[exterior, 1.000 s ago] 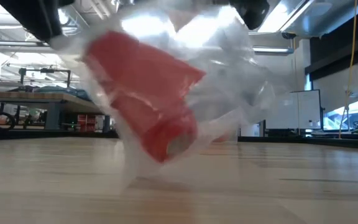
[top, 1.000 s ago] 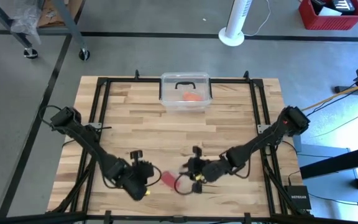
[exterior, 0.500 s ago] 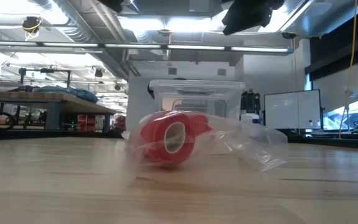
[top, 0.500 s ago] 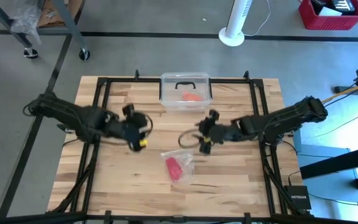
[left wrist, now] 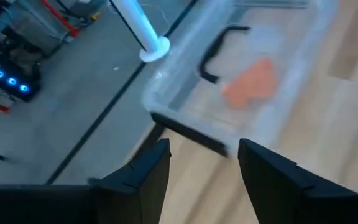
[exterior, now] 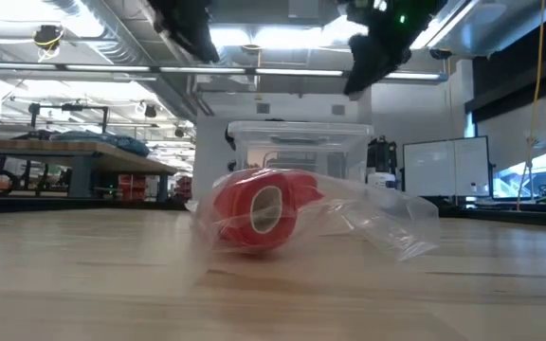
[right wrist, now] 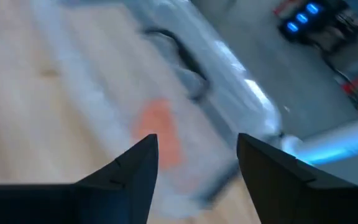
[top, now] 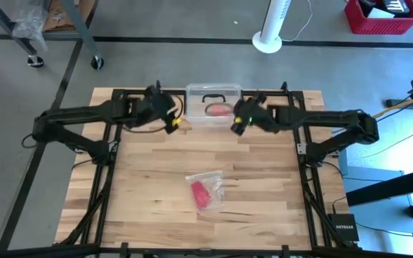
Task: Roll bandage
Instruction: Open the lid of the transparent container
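surface (top: pixel 264 186): pale wood planks | centre, toward 6 o'clock: clear plastic bag (top: pixel 208 188) holding red bandage (top: pixel 198 193) roll | 12 o'clock edge: clear lidded box (top: pixel 214 106)

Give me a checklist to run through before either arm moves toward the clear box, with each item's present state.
1. Left gripper open and holding nothing: ok.
2. Right gripper open and holding nothing: ok.
3. Bandage rolled up, inside the clear plastic bag on the table: ok.
4. Both grippers well away from the bandage, one at each side of the clear box at the table's far edge: ok.
5. Orange-red lump lies inside the box: ok.
6. Box lid latched: cannot tell.
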